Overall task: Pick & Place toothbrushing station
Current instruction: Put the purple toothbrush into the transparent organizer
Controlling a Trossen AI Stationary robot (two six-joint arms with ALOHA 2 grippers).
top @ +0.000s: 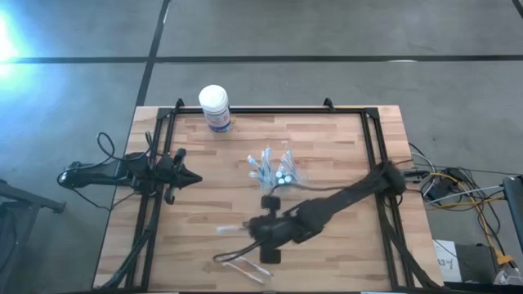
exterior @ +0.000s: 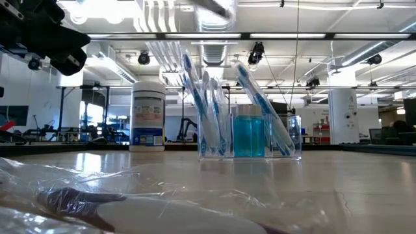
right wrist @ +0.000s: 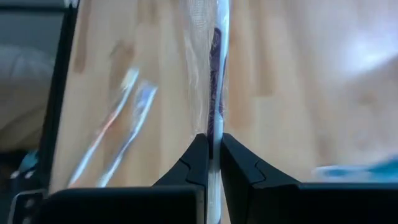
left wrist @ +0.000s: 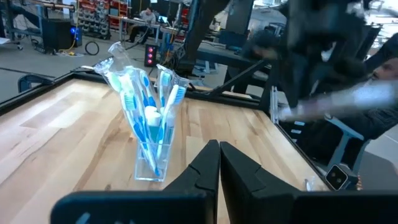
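Near the front edge of the bench, the right tool (right wrist: 211, 155) is pressed together on a thin clear plastic wrapper (right wrist: 217, 74) with something dark and purple inside it; the strip runs straight out from between the two dark fingers (right wrist: 196, 165). From above, that right tool (top: 260, 233) sits at the end of the one arm reaching in diagonally from the right side, with two wrapped toothbrushes lying on the wood just in front of it. The two blurred wrapped toothbrushes (right wrist: 118, 130), one showing orange and one blue, lie side by side on the bench.

Just behind the right tool, about mid-bench, stands the toothbrushing station (top: 274, 167), a single clear holder, upright, resting on the wood. It holds several blue-and-white toothbrushes (exterior: 208, 104) leaning outward, too overlapped to count exactly, and one blue-tinted block or bottle (exterior: 249, 133) between them.

Off at the left side, the left tool (top: 189, 178) hangs with its fingers pressed together and nothing between them, pointing toward the station but well apart from it.

One white round tub (top: 215, 108) with a blue label stands near the back edge of the bench (top: 343, 155), left of the station and apart from it.
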